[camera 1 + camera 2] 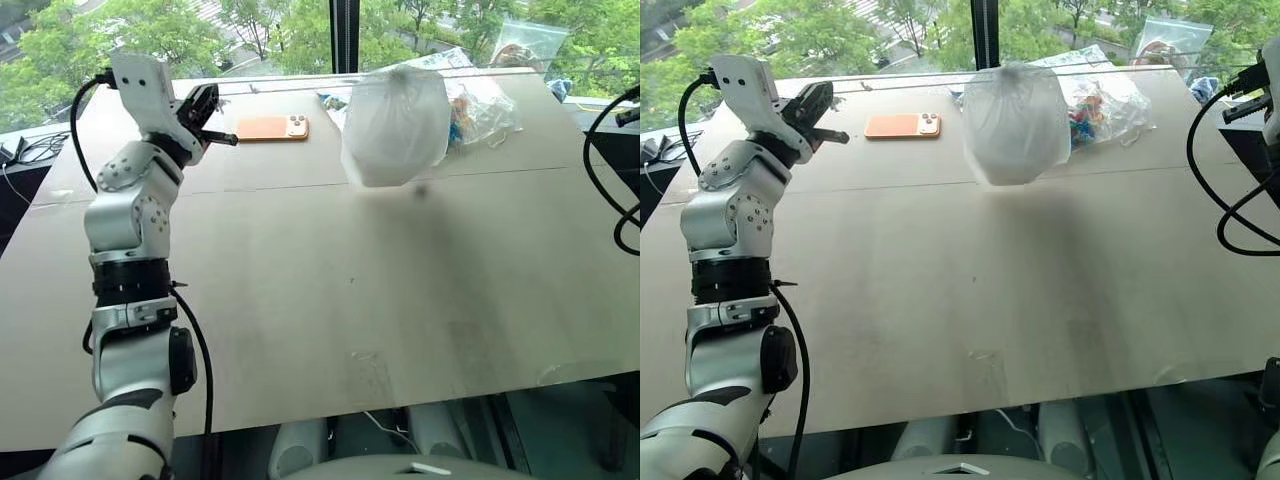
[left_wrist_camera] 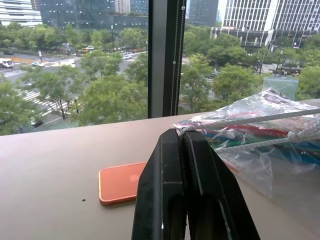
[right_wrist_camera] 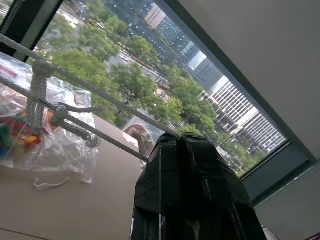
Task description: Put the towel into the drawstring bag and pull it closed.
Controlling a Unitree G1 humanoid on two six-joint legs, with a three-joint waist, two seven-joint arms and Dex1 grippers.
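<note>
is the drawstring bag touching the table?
Apart. In the right eye view the drawstring bag hangs from taut cords, and its shadow lies on the table beneath it.

I see a translucent white drawstring bag (image 1: 394, 126), its cord (image 3: 95, 131) a braided white. The phone (image 1: 271, 127) is orange, the worktop (image 1: 350, 290) pale beige, and the clear plastic bag (image 1: 1102, 100) shows multicoloured contents.

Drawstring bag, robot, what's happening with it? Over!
Both grippers, left and right, shut on the cord. Drawstring bag hangs above the table, cinched. Nothing in the way.
</note>
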